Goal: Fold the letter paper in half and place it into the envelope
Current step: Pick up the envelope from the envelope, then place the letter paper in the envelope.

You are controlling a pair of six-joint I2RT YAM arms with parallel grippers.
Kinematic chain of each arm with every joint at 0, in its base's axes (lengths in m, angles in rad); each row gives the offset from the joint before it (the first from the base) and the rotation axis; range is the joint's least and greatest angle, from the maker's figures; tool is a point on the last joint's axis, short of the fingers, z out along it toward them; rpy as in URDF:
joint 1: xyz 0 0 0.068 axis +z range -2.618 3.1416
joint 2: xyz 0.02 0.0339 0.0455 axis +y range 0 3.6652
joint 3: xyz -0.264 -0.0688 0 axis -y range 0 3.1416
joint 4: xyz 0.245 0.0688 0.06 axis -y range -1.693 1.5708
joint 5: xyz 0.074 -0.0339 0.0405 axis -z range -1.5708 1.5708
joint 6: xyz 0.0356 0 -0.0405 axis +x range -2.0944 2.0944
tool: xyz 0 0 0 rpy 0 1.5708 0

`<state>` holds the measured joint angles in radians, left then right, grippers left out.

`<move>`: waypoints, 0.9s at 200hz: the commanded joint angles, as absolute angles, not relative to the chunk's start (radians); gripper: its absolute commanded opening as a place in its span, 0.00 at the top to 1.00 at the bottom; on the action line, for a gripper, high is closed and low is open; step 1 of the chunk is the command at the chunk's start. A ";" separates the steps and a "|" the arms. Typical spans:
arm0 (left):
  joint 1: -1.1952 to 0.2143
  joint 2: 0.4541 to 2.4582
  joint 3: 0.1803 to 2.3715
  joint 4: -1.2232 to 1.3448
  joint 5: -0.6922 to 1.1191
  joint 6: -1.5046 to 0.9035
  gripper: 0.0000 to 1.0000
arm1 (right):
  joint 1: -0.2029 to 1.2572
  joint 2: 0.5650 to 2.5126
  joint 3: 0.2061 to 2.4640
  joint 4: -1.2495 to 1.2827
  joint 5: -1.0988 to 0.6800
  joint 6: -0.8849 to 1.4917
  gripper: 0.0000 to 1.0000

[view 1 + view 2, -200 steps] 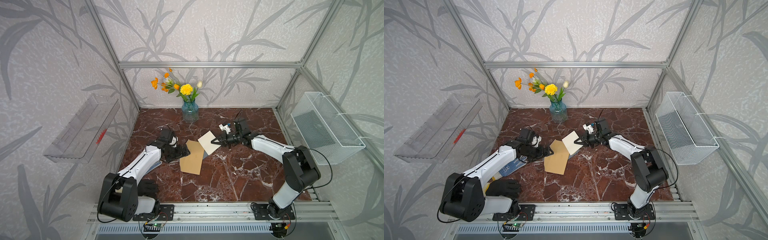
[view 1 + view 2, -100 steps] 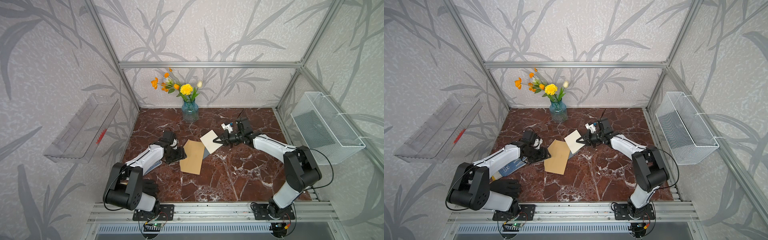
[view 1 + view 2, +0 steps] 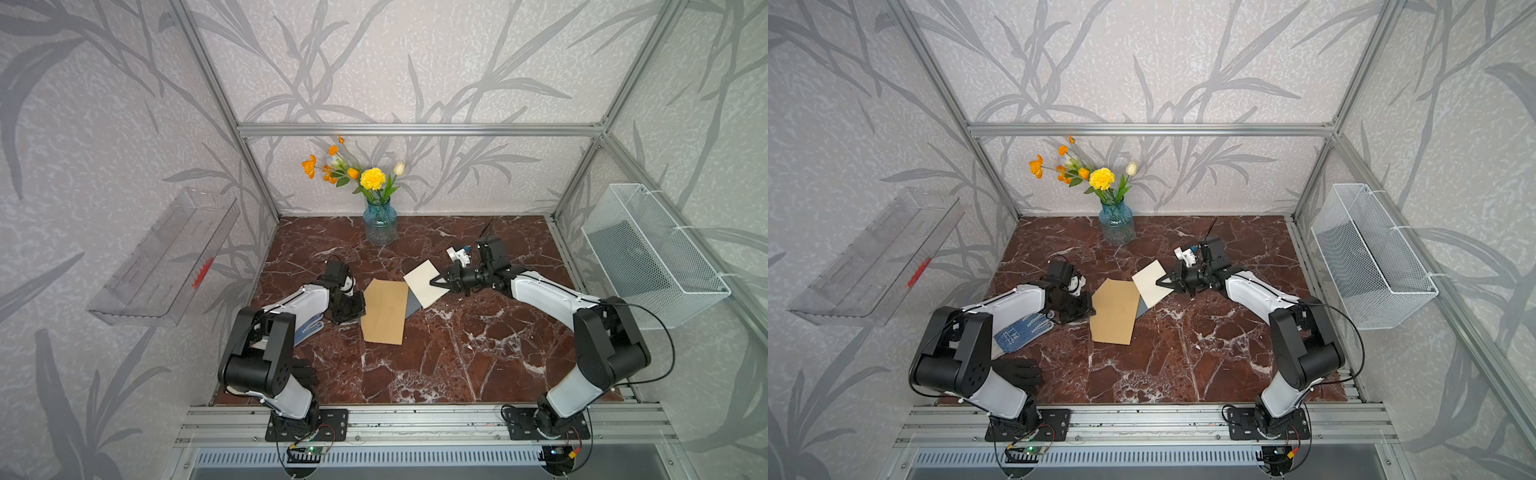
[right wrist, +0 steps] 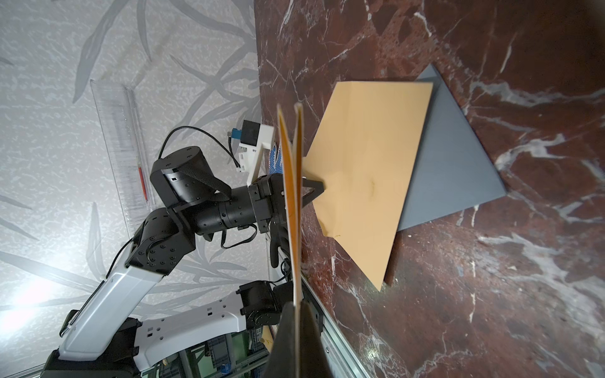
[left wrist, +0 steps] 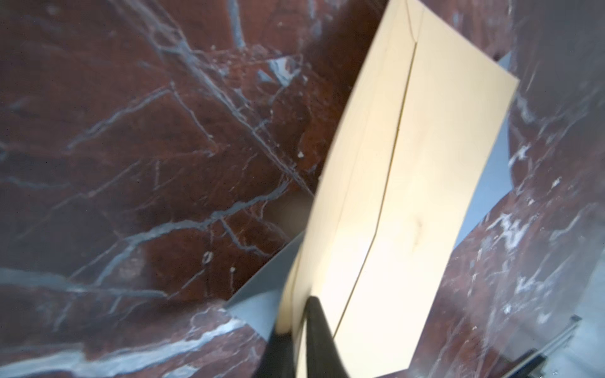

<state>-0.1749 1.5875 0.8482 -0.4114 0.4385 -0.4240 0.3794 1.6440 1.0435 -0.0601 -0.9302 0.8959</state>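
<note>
Presently the folded letter paper [image 3: 423, 283] is held clear of the marble table [image 3: 457, 357] by the right gripper [image 3: 434, 282], whose jaws are pressed together on one edge. In the right wrist view its two layers are seen edge-on, gaping a little at the free end. The left gripper [image 3: 354, 306] is clamped on the edge of the tan envelope [image 3: 384, 311] that faces the left arm. The envelope lies partly over a grey sheet [image 3: 411, 306], and whether one layer or its whole thickness is pinched cannot be told. Insertion is judged to be the step in hand. It would be done best with the mouth lifted and held wide, the creased edge led in first, and the paper kept low and square to the opening, so that the gaping layers are not caught on the lip. The paper's corner is seen just beside the envelope corner nearest the right gripper. Open table is found toward the front. The vase [image 3: 380, 227] stands well behind, and a blue glove [image 3: 1021, 332] lies beneath the left arm, out of the path.
</note>
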 commanded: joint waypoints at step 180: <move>-0.259 1.428 1.068 -0.581 0.446 -0.517 1.00 | 0.700 1.986 1.749 -0.725 -0.483 0.738 1.00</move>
<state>-0.2474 1.4422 1.0351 -0.5533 0.4541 -0.5060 0.6792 1.9781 1.7004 -0.6872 -0.5255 0.7464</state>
